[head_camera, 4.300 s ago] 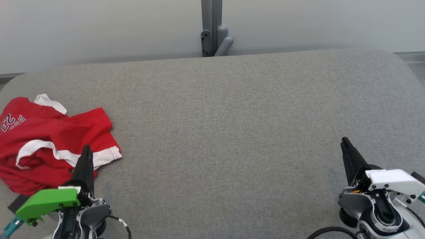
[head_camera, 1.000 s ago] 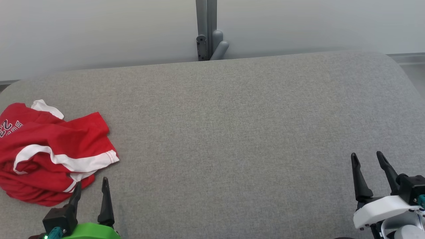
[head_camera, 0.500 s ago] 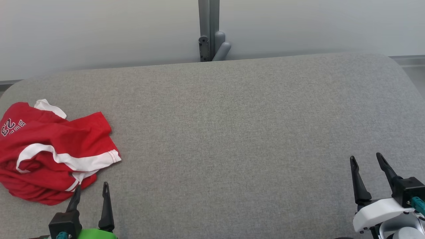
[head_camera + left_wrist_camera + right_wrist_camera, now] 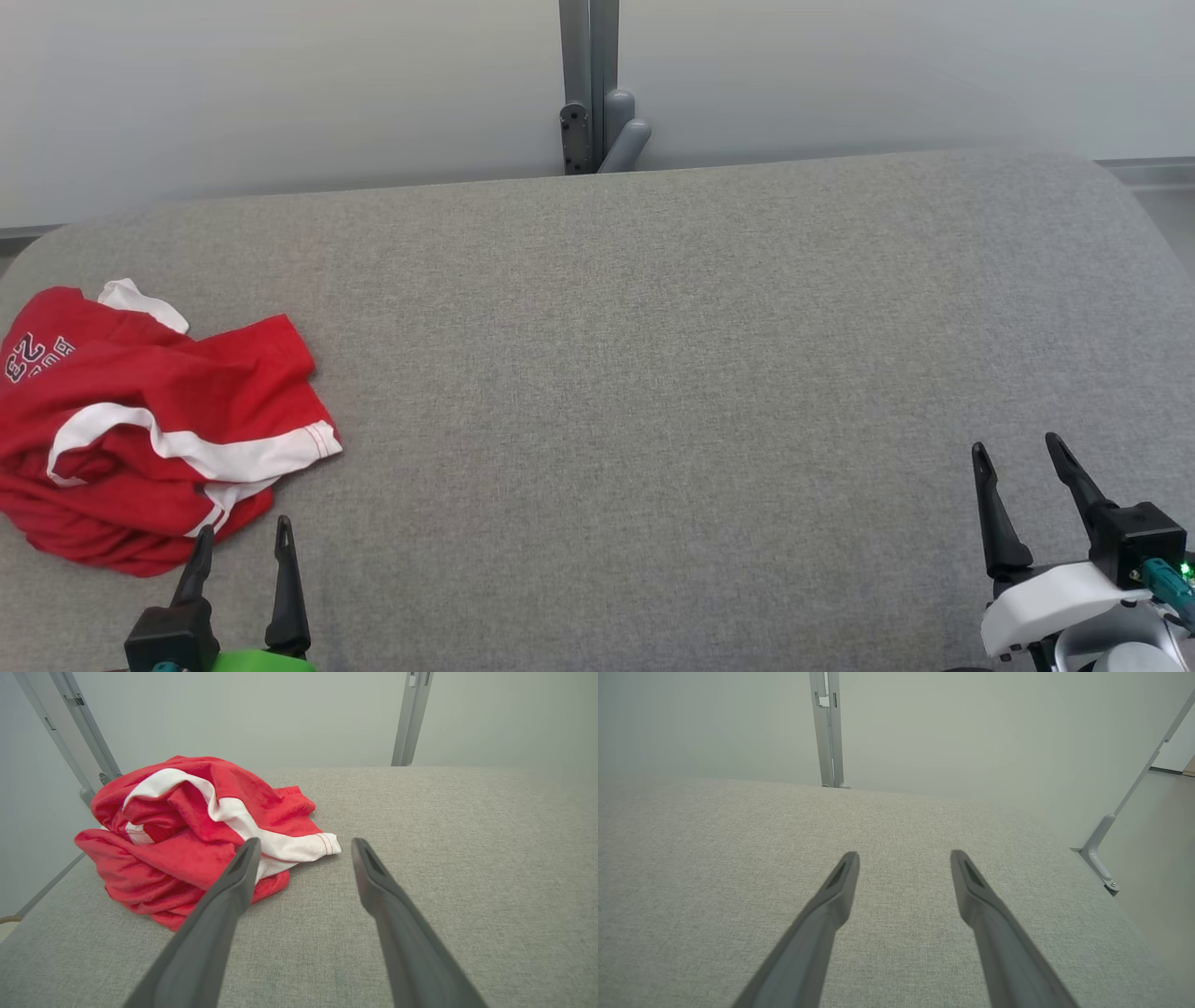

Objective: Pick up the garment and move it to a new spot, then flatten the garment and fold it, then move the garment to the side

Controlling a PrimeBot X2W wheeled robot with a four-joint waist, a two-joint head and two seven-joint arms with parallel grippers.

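you are looking at a left gripper [image 4: 243, 527] that is pulling back: a few seconds ago it was reaching over the near edge of the garment [image 4: 140, 401], and now it is sitting low at the near edge of the grey table [image 4: 653, 373], just short of the cloth, jaws spread wide and holding nothing. the right gripper [image 4: 1015, 444] is likewise standing wide and empty at the far right, well apart from the cloth, and over the last half second it is drifting slightly toward the left. the garment itself is lying where it was, crumpled in a heap at the table's left end, its white-trimmed hem [image 4: 233, 457] pointing toward the middle. so the task is probably only beginning: you are lining up the first pick, with nothing lifted yet. as for writing, the red cloth is showing a printed number [image 4: 35, 357] reading 23, seen upside down, with a line of small letters beside it too small to read.
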